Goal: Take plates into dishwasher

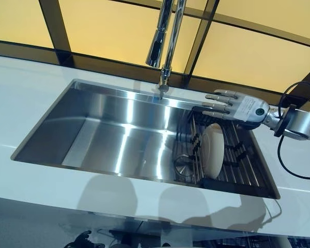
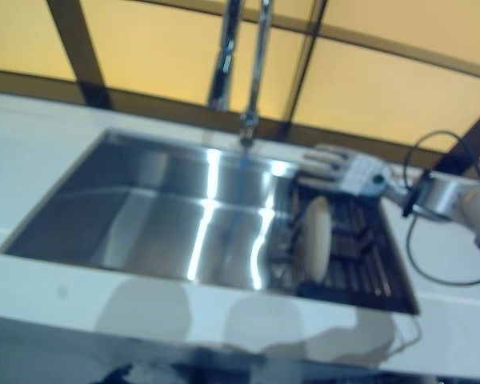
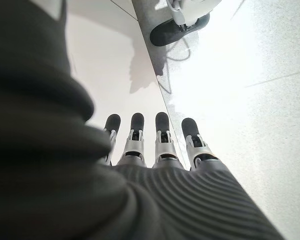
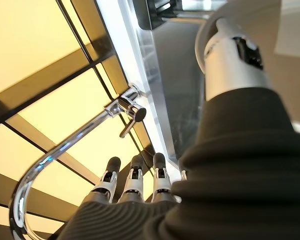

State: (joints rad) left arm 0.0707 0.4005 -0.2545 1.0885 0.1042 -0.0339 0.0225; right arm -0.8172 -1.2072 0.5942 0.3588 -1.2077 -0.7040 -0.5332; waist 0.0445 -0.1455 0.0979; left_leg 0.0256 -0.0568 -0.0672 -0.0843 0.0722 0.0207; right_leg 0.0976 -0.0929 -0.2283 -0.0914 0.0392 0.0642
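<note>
Plate upright in the sink rack, right robot hand above it, fingers straight.

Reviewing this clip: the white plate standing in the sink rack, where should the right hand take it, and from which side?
Probably by its upper rim, coming down from above. The plate stands on edge in the rack at the sink's right end, its lower edge among the wires, leaving only the top free. The right hand, fingers straight, hovers above the rack's far edge; thumb and fingers could pinch the two faces.
</note>
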